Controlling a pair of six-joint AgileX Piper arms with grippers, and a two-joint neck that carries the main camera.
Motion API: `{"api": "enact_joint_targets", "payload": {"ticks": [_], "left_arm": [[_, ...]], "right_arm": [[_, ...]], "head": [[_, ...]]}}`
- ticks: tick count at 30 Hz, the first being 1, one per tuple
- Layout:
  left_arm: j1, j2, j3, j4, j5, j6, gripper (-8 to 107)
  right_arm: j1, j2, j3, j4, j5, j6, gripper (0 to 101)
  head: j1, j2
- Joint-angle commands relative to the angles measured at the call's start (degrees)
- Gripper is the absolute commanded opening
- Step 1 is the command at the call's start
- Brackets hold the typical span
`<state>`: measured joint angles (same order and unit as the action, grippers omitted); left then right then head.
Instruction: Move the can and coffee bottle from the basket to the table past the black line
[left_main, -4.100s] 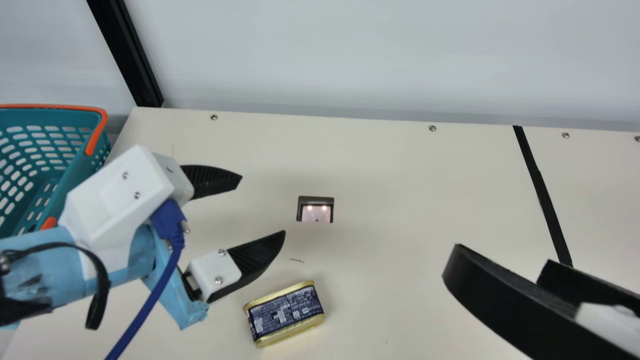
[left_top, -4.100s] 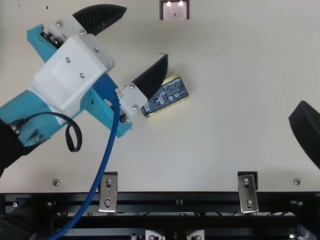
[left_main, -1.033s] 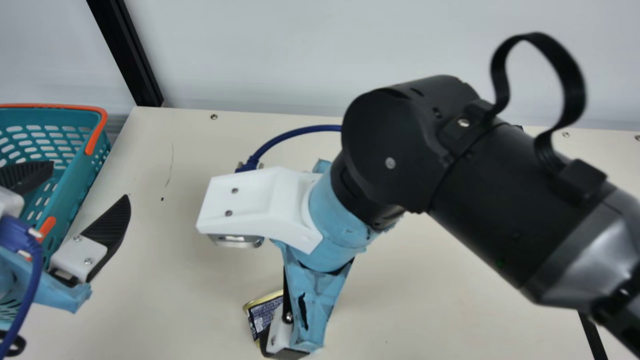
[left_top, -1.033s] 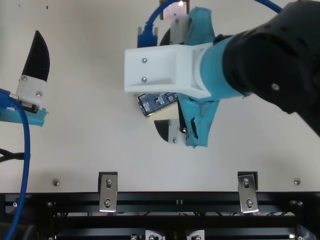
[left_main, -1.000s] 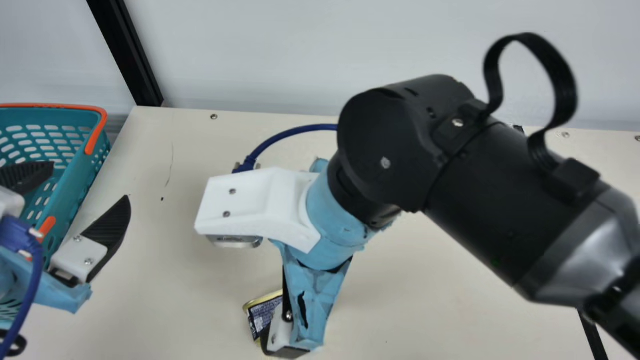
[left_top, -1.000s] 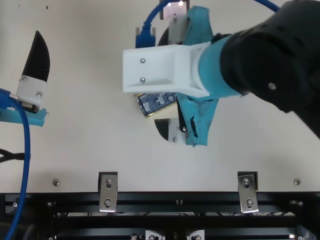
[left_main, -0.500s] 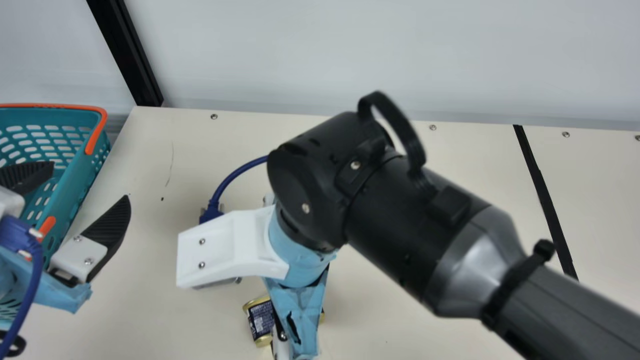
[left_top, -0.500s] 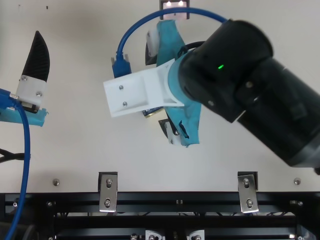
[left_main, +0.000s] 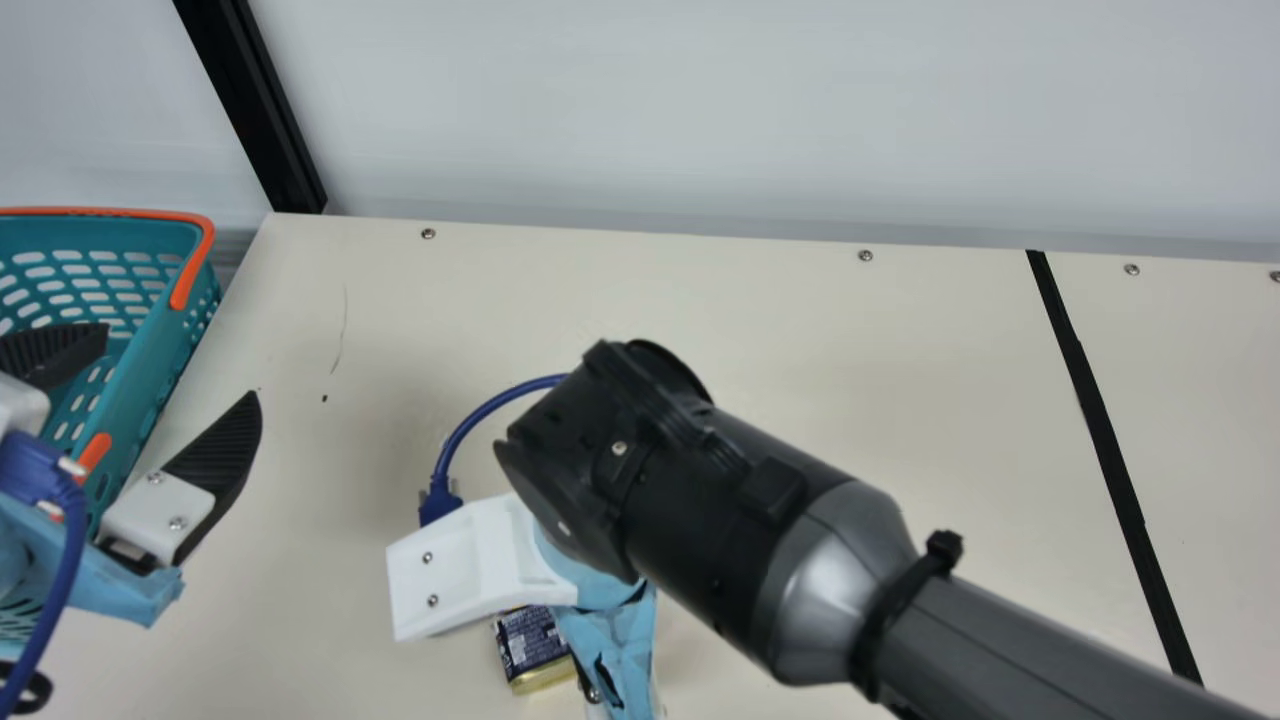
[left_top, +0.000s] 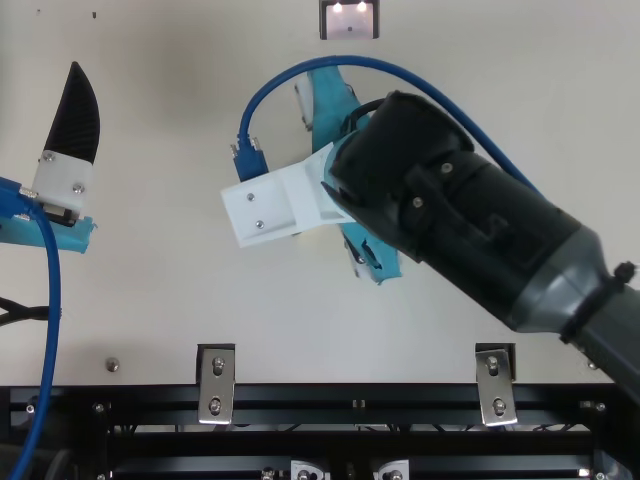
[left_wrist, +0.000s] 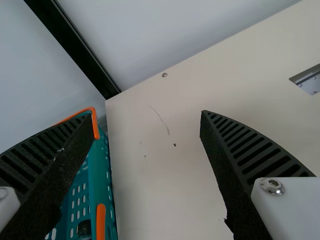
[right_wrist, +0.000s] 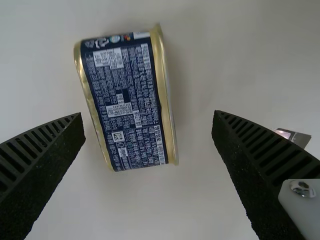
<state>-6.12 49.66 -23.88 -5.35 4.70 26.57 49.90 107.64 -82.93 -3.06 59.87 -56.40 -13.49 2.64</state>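
The right gripper has its jaws spread over the gold-edged can, which lies on the cream table between and ahead of the fingertips, nearer one than the other; I cannot tell whether either touches it. The left gripper also has its jaws spread, one above the teal basket, the other beside it. The black line runs well apart from both pairs of jaws.

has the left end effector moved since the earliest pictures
Yes. In the main view the left end effector has gone left, toward the basket: both fingers were right of it, now one overlaps it.
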Motion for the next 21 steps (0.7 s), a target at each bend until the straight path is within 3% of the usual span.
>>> {"api": "enact_joint_targets", "payload": {"ticks": [1, 7, 17, 18, 20, 21], "left_arm": [[0.0, 0.0, 0.0, 0.0, 0.0, 0.0, 90], [0.0, 0.0, 0.0, 0.0, 0.0, 0.0, 90], [0.0, 0.0, 0.0, 0.0, 0.0, 0.0, 90], [0.0, 0.0, 0.0, 0.0, 0.0, 0.0, 90], [0.0, 0.0, 0.0, 0.0, 0.0, 0.0, 90], [0.0, 0.0, 0.0, 0.0, 0.0, 0.0, 90]], "right_arm": [[0.15, 0.43, 0.55, -0.73, -0.19, 0.17, 101], [0.98, 1.96, 0.47, -1.89, 0.66, 0.77, 101], [2.22, 4.37, -2.99, -1.75, 2.72, 1.61, 101], [2.26, 4.56, -3.37, -1.78, 2.82, 1.75, 84], [2.19, 4.89, -3.99, -1.83, 2.82, 2.1, 0], [2.09, 4.99, -4.27, -1.77, 2.82, 2.32, 0]], "head": [[-0.07, -0.42], [-0.07, -0.42], [-0.07, -0.42], [-0.07, -0.42], [-0.07, -0.42], [-0.07, -0.42]]}}
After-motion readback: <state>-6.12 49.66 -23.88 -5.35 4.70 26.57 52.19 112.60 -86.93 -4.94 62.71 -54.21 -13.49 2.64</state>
